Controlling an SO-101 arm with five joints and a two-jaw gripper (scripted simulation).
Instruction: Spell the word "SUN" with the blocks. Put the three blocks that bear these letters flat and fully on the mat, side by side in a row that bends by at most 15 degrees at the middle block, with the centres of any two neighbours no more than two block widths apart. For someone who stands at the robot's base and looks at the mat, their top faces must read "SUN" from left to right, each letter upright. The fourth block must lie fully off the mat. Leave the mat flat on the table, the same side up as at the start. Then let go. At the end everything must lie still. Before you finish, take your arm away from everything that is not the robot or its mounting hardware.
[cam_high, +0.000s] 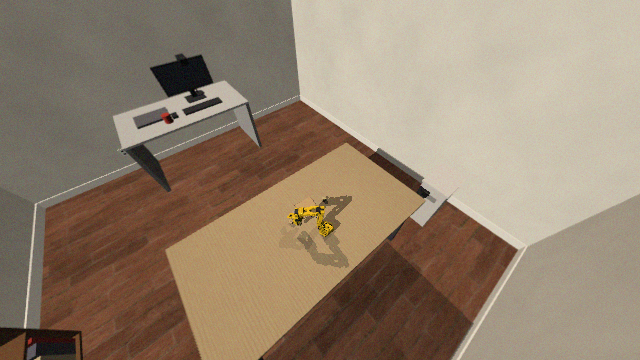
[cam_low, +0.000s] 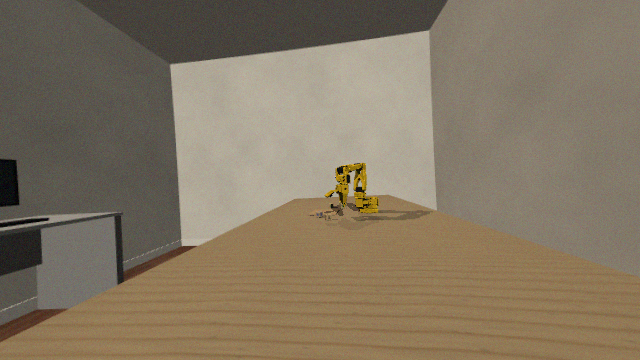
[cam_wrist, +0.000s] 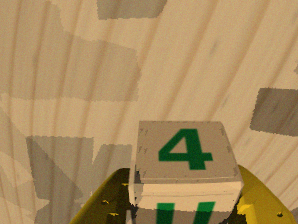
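Note:
My gripper (cam_high: 297, 221) (cam_low: 343, 204) (cam_wrist: 185, 192) is shut on a wooden block (cam_wrist: 185, 150) in the wrist view. The block's face towards the camera shows a green 4. Below it, a second face shows the top of a green letter, cut off by the frame edge. The gripper points down in the exterior view. Part of the light table top shows behind the arm in the top view. Small blocks (cam_low: 319, 215) (cam_low: 328, 217) stand to the left of the gripper in the exterior view, too small to read. The wrist view shows no other block and no mat.
The wooden table (cam_high: 240, 260) (cam_low: 320, 280) carries the arm, whose yellow base (cam_high: 326, 229) (cam_low: 369, 204) stands to the right of the gripper. Shadows of the arm fall across the table. A white desk with a monitor (cam_high: 182, 75) stands apart from the table.

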